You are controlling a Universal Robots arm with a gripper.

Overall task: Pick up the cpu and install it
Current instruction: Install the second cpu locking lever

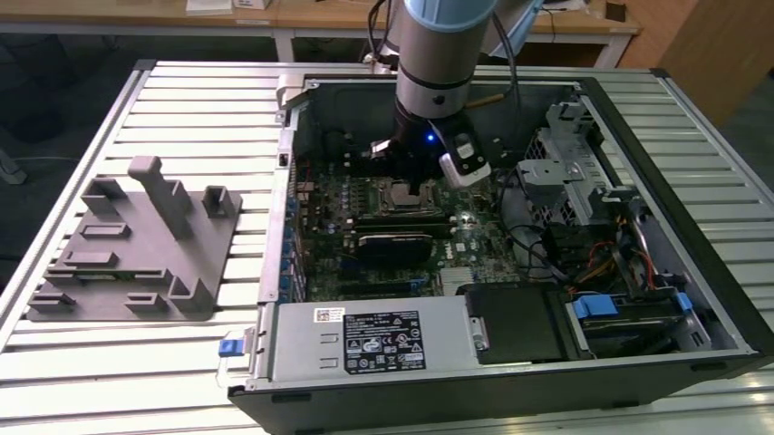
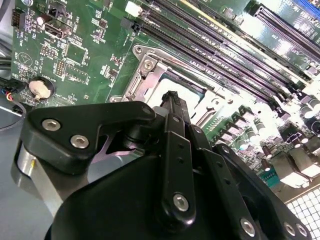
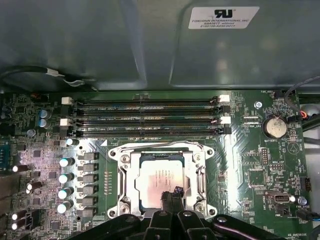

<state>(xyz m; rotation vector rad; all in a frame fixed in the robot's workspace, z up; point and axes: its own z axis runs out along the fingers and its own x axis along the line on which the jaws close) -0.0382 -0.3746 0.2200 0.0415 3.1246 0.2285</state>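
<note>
Here the small square silvery-grey cpu (image 3: 163, 176) lies flat inside the black-framed metal socket (image 3: 122, 186) of the green motherboard (image 3: 260, 165), near the middle of the open black computer case (image 1: 701, 299). The black two-fingered gripper (image 3: 171, 196) stands directly over the chip, fingertips drawn narrowly together, almost meeting, at the chip's near edge; they do not pinch it. Long black memory slots (image 3: 145, 117) run just beside the socket. A grey plastic tray with upright posts (image 1: 140, 249) sits well apart, toward the slatted metal table's (image 1: 181, 100) edge on the exterior view's left.

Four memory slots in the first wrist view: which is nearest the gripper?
The black-clipped memory slot right beside the socket, where the gripper sits over the cpu.
</note>
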